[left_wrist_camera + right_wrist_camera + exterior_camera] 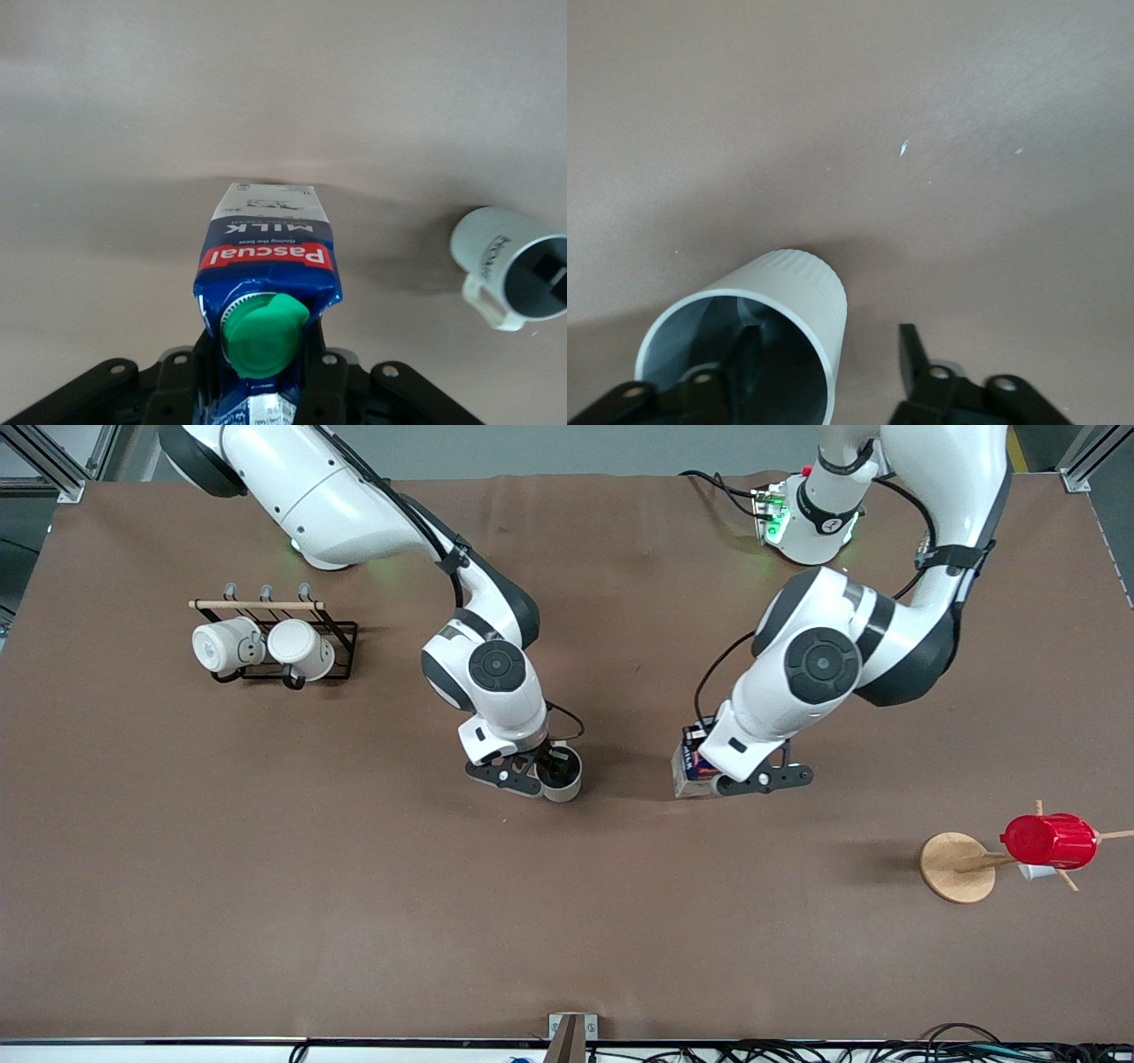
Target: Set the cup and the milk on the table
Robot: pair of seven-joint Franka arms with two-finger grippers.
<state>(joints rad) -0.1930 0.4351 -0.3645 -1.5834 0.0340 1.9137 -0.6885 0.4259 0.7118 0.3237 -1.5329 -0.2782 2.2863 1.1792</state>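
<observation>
Left arm: reaching down mid-desk, left claw [709, 778] gripping the milk carton [266, 266].
Right arm: bending down, right claw [551, 773] straddling the cup [757, 341] wall.

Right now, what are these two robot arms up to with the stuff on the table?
Each arm is busy with one thing near the middle of the brown table. The right gripper is opening around the cup's wall, one finger inside and one outside. The left gripper is clamped on the milk carton just below its green cap. Both sit low, at or just above the tabletop, side by side; whether they already rest on it is unclear. Two white mugs hang on a rack, and a red cup sits on a wooden stand.
</observation>
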